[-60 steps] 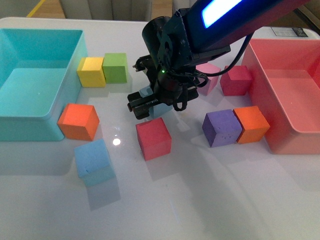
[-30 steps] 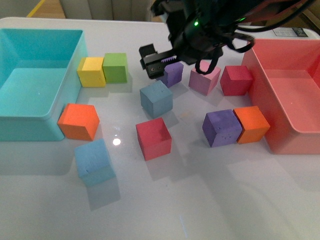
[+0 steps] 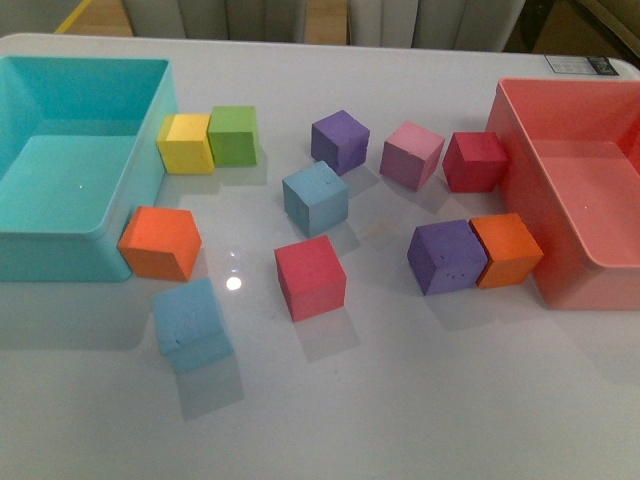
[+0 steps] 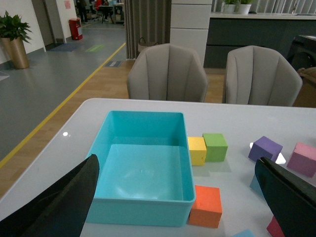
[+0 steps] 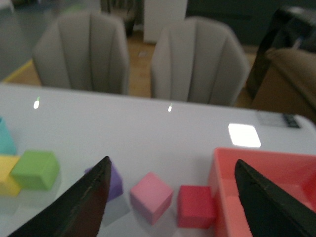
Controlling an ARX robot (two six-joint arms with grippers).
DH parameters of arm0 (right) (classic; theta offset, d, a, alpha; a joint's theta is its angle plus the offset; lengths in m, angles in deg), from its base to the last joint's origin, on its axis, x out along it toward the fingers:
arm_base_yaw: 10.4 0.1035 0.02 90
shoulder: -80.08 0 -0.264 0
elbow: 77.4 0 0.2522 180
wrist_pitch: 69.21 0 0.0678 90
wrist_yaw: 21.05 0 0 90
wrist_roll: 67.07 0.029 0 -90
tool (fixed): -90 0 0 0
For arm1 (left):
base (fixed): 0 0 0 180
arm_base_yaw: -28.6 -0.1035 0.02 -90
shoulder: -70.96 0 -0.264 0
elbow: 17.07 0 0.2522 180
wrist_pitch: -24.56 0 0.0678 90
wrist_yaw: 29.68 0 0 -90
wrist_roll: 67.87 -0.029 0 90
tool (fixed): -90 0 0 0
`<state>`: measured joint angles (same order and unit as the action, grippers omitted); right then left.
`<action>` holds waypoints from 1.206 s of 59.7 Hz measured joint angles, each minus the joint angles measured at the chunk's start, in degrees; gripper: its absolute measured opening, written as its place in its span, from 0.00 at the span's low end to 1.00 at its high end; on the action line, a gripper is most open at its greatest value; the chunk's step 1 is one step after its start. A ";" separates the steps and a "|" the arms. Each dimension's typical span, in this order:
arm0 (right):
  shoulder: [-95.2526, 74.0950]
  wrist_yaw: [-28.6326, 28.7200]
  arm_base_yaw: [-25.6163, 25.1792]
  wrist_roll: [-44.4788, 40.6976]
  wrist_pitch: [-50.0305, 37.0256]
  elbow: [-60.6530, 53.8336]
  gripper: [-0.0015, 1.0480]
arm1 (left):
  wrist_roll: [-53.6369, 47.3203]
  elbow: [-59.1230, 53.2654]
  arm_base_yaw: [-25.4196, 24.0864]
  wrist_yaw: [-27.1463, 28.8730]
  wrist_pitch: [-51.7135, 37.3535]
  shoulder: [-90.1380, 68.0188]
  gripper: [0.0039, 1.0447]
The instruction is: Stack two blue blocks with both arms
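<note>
Two light-blue blocks sit apart on the white table in the front view. One blue block (image 3: 315, 197) is near the middle, the other blue block (image 3: 190, 325) is at the front left, below an orange cube (image 3: 160, 242). Neither arm shows in the front view. My left gripper (image 4: 176, 168) is open and empty, high up, facing the turquoise bin (image 4: 143, 200). A sliver of the middle blue block (image 4: 255, 183) shows beside its finger. My right gripper (image 5: 173, 163) is open and empty, high up, facing the pink cube (image 5: 150, 195) and dark red cube (image 5: 196, 205).
A turquoise bin (image 3: 60, 245) stands at the left and a pink-red bin (image 3: 590, 280) at the right. Yellow (image 3: 186, 143), green (image 3: 232, 135), purple (image 3: 339, 141), pink (image 3: 411, 154), dark red (image 3: 474, 161), red (image 3: 311, 277), purple (image 3: 446, 256) and orange (image 3: 508, 249) cubes lie scattered.
My right arm has lifted off the middle blue block, moved back and left the front view. The block stays on the table.
</note>
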<state>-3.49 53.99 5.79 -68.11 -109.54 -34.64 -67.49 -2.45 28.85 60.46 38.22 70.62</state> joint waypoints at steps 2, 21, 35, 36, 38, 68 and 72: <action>5.79 1.84 -2.45 0.20 0.76 -5.01 0.48 | 0.00 0.00 0.00 0.00 0.00 0.00 0.92; 23.74 7.91 -8.74 0.46 4.35 -19.69 0.02 | 0.00 0.00 0.00 -0.11 0.00 0.00 0.92; 33.18 10.75 -11.74 0.61 9.62 -24.04 0.02 | -0.02 0.00 0.00 -0.15 0.02 0.00 0.92; 34.01 12.46 -12.66 0.63 10.23 -24.33 0.02 | -0.02 0.00 0.00 -0.15 0.00 0.00 0.92; 34.64 14.10 -14.01 0.63 10.16 -24.96 0.02 | -0.02 0.00 0.00 -0.15 0.00 0.00 0.92; 53.31 14.97 -16.06 0.63 24.28 -28.09 0.02 | 0.00 0.00 0.00 -0.13 0.02 0.00 0.92; 55.65 14.97 -16.06 0.63 26.51 -28.09 0.02 | -0.02 0.00 0.00 -0.13 0.00 0.00 0.92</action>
<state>52.16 68.96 -10.28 -67.48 -83.03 -62.73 -67.51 -2.45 28.85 60.33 38.22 70.62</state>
